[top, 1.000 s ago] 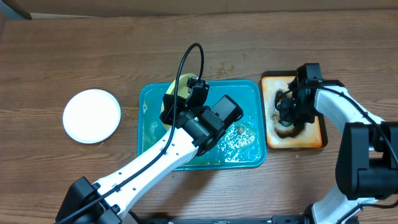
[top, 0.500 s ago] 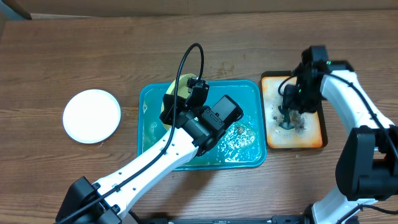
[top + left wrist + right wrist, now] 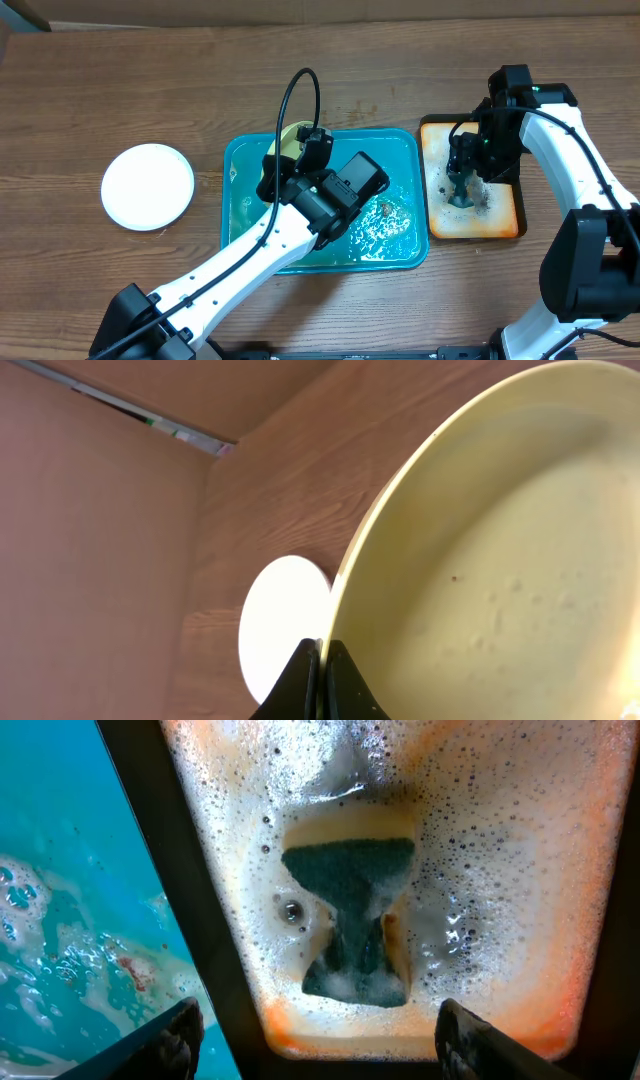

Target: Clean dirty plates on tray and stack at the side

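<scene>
Plate (image 3: 500,560) between left fingers (image 3: 296,685); right fingers (image 3: 172,1038) apart

Your overhead view is lit softly and evenly from above and is sharp to the edges, with only faint shadows. The white plate (image 3: 147,186) at 9 o'clock is nearly blown out, and wet glints speckle the teal tray (image 3: 398,150) toward 4 o'clock. Your left wrist camera runs warm. The pale yellow plate (image 3: 500,560), from 12 to 5 o'clock, is close and soft, and the left gripper (image 3: 320,678) at 6 o'clock is a dark silhouette. Your right wrist camera is bright and crisp on the foam (image 3: 500,840) and sponge (image 3: 350,910), with tiny highlights on the bubbles. The right gripper (image 3: 318,1040) shows only as dark, blurred fingers at 5 and 7 o'clock.
</scene>
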